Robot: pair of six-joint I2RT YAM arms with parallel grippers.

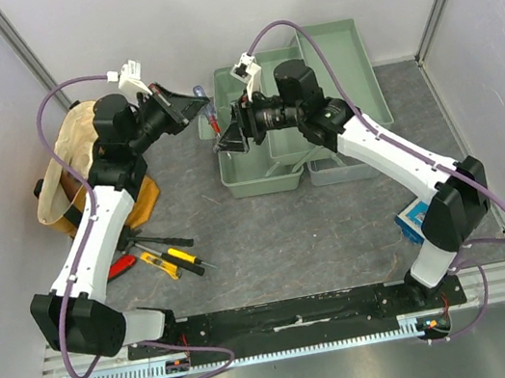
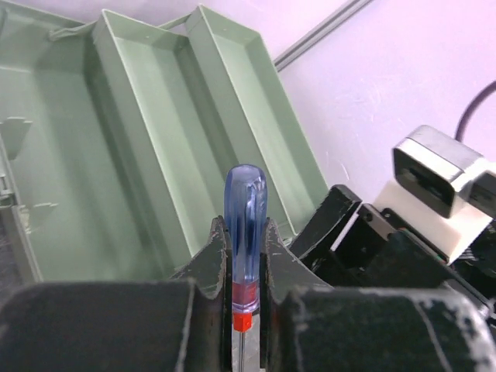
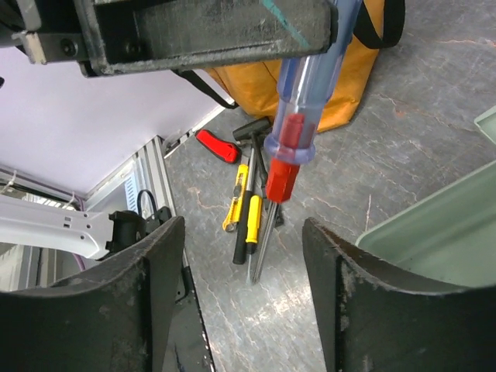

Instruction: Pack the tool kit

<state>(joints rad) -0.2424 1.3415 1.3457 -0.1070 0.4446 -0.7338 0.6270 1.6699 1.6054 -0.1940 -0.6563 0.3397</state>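
Note:
The pale-green toolbox (image 1: 334, 67) stands open at the back with its trays folded out; it also shows in the left wrist view (image 2: 147, 116). My left gripper (image 1: 192, 110) is shut on a blue-handled screwdriver (image 1: 200, 93) and holds it in the air by the box's left end; the left wrist view shows the jaws (image 2: 245, 240) clamped on the handle (image 2: 245, 209). My right gripper (image 1: 227, 140) is open and empty just below it. In the right wrist view the screwdriver (image 3: 298, 128) hangs ahead of my open right gripper (image 3: 242, 232).
A small hammer (image 3: 253, 130), a red-handled tool (image 3: 217, 146) and yellow-black tools (image 1: 172, 257) lie on the table at front left. A mustard cloth bag (image 1: 82, 165) sits at back left. A blue packet (image 1: 414, 215) lies by the right arm.

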